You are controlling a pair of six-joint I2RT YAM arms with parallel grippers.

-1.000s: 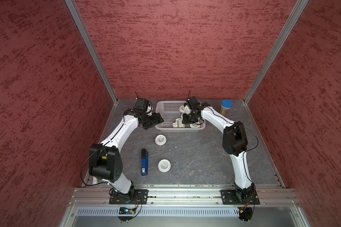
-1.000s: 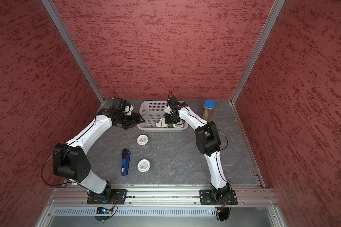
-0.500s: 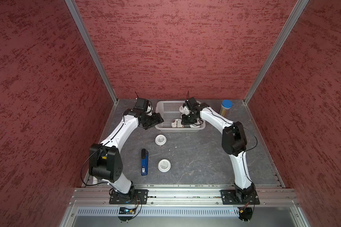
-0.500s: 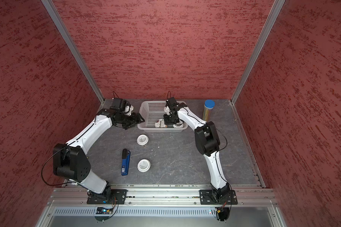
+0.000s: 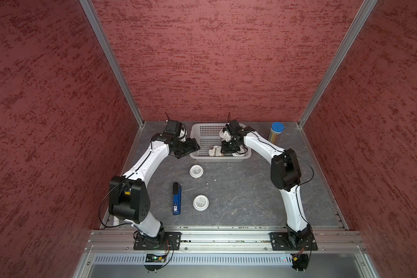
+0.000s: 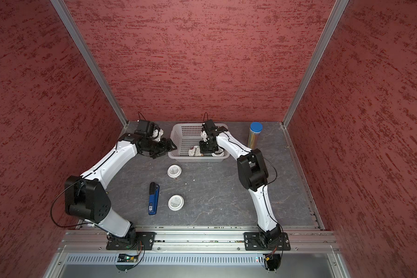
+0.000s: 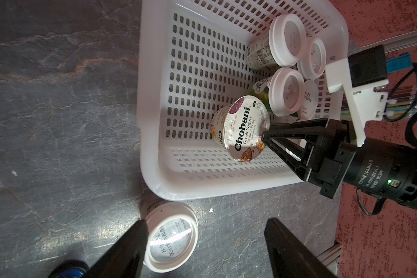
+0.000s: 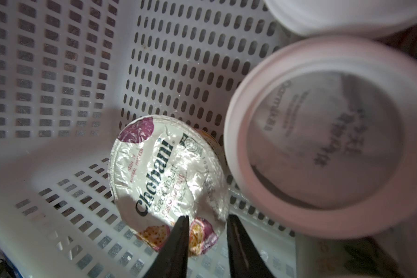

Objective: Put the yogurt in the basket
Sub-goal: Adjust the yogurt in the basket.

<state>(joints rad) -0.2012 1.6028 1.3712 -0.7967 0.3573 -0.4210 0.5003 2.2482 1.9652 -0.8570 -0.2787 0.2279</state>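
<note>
Bright, soft shadows, right wrist view blurred

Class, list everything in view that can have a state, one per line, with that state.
basket, upright, partly filled.
Chobani cup, sealed, tilted, in basket.
small cups in basket, lidded, upright.
stapler, closed, lying flat.
cup by stapler, upright, lidded.
cup by basket, upright, lidded.
pencil tube, upright, capped.
left end effector, open, empty.
right end effector, slightly open, empty, inside basket.

The Chobani cup (image 7: pixel 241 127) lies inside the basket (image 7: pixel 149 108).
</note>
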